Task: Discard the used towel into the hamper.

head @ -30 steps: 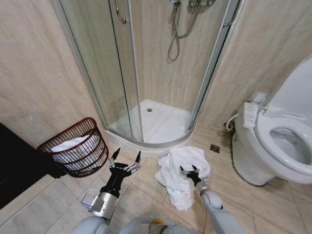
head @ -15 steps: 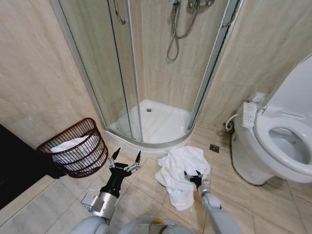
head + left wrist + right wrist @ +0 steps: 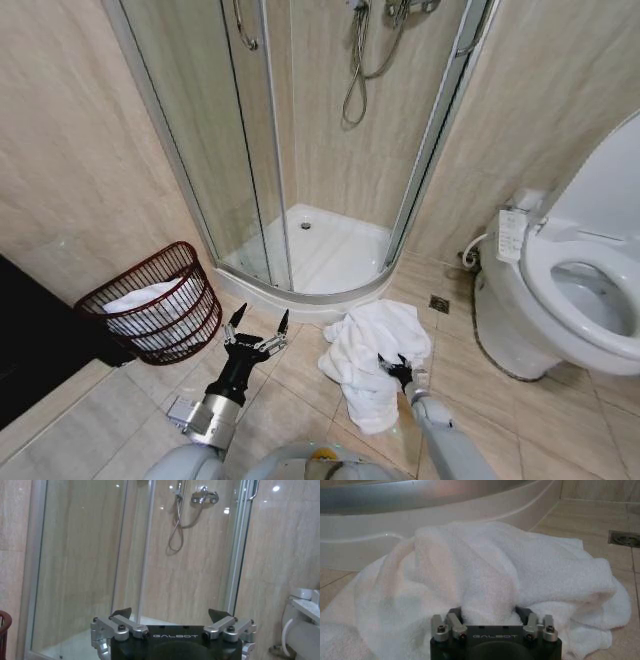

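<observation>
The towel (image 3: 368, 352) is a crumpled white heap on the tiled floor in front of the shower tray. My right gripper (image 3: 396, 364) is pushed down into its near right side. In the right wrist view the fingers (image 3: 455, 614) are sunk in the towel (image 3: 490, 566), closed in on a thick fold of it. The hamper (image 3: 190, 272) is a dark red wire basket by the left wall with white cloth inside. My left gripper (image 3: 258, 322) hangs open between the hamper and the towel, holding nothing; in the left wrist view this gripper (image 3: 170, 613) faces the shower.
The glass shower enclosure (image 3: 250, 150) with its raised white tray rim (image 3: 320, 300) stands just beyond the towel. A toilet (image 3: 570, 300) fills the right side, with a floor drain (image 3: 440, 303) beside it. A dark cabinet (image 3: 40, 350) borders the left.
My right gripper has sunk lower and nearer into the towel, and its fingers have drawn in on the cloth. The left arm, the hamper and the towel's place are unchanged.
</observation>
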Robot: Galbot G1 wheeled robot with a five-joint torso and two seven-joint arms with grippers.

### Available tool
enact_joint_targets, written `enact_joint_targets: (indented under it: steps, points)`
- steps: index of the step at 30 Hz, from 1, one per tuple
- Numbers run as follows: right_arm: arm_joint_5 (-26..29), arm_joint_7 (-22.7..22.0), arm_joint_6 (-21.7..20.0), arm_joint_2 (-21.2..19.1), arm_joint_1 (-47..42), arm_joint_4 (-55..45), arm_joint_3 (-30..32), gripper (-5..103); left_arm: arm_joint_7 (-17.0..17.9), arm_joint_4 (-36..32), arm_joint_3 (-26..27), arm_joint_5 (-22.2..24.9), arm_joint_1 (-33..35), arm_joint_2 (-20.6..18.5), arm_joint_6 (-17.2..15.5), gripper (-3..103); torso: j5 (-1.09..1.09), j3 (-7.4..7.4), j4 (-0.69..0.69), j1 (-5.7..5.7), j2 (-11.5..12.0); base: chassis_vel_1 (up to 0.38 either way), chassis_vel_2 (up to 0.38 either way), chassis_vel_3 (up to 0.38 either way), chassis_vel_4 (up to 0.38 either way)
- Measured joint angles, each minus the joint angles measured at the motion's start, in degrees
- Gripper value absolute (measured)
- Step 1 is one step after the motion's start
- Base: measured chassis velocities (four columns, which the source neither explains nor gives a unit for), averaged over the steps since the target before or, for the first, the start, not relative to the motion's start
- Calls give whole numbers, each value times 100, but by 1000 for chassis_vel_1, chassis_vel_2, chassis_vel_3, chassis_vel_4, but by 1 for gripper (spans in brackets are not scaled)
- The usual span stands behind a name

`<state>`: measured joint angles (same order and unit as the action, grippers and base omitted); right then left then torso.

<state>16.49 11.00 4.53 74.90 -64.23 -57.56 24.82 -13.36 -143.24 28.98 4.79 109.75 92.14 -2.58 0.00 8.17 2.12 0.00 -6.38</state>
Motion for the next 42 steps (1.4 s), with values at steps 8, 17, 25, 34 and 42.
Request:
enact_joint_targets:
  steps: [8,17,25,34,42]
  points:
    - [4,2,45,-13,-60,-103,-14,40,0,0,0,0,0,0,0,100,0,1,0,0,-1,0,0,0,0]
    - [-217,-5,219,-27,-230,-455,-12,13,0,0,0,0,0,0,0,100,0,2,0,0,-2,0,0,0,0]
    - [-324,47,360,-25,-340,-708,71,9,0,0,0,0,0,0,0,100,0,3,1,0,-3,0,0,0,0]
    - [-816,70,950,76,-816,-1393,425,9,0,0,0,0,0,0,0,100,1,3,1,0,-3,0,0,0,0]
    - [-834,499,1441,70,-1549,-2935,876,9,0,0,0,0,0,0,0,100,0,3,0,0,-4,0,0,0,0]
